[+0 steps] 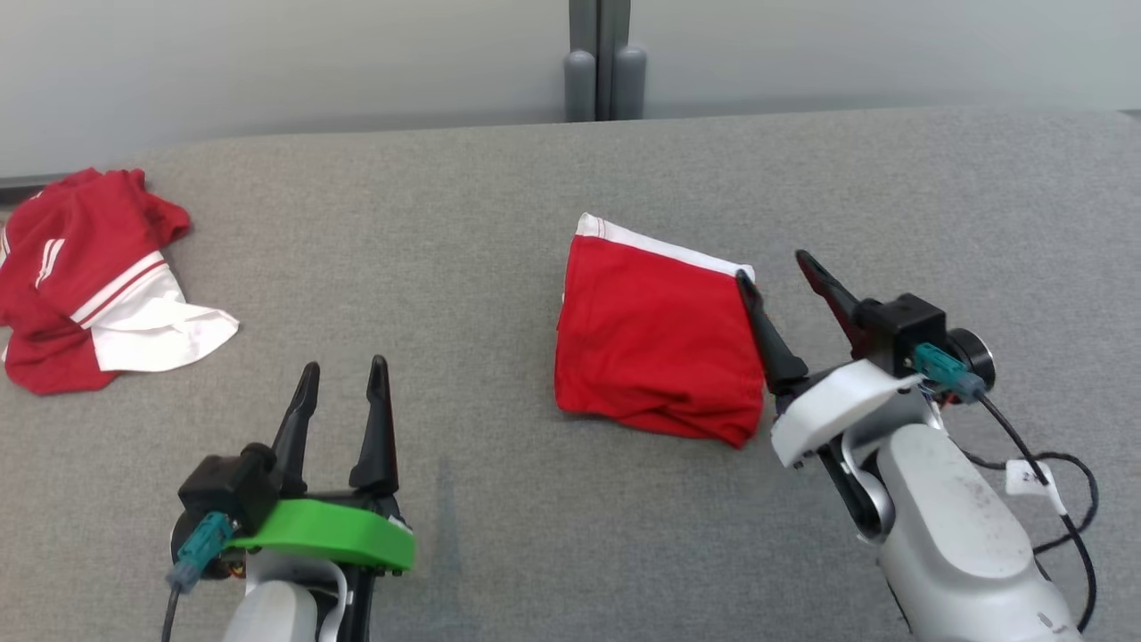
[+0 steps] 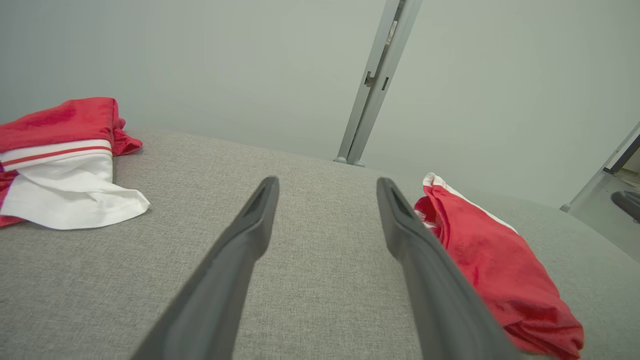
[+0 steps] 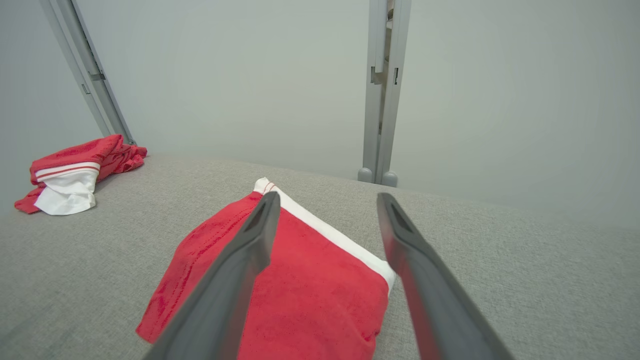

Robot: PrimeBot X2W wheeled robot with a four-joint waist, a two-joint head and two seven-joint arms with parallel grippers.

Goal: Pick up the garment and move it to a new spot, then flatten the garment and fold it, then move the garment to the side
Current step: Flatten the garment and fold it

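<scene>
The folded garment (image 1: 655,339) (image 2: 500,270) (image 3: 300,295) lay flat on the grey cloth-covered table (image 1: 446,223), a little right of the middle. It was a red, roughly square packet with a white band and a thin red stripe along its far edge, and a bunched fold at its near edge. A small white tag (image 1: 1025,477) hung on the black cable beside the right forearm, and its marks were too small to read. The right gripper (image 1: 771,267) (image 3: 328,197) stood at the garment's right side with its fingers spread wide and nothing between them. One finger lay along the red cloth's right edge and the other was over bare table just past the white corner. Whether the inner finger touched the cloth could not be told. The left gripper (image 1: 346,364) (image 2: 327,181) was low over bare table, well apart from the garment on its left, its fingers likewise parted and empty. A second garment (image 1: 89,285) (image 2: 65,160) (image 3: 75,175), red and white and crumpled, sat at the table's far left. A grey post (image 1: 604,62) rose behind the table against the pale wall.
</scene>
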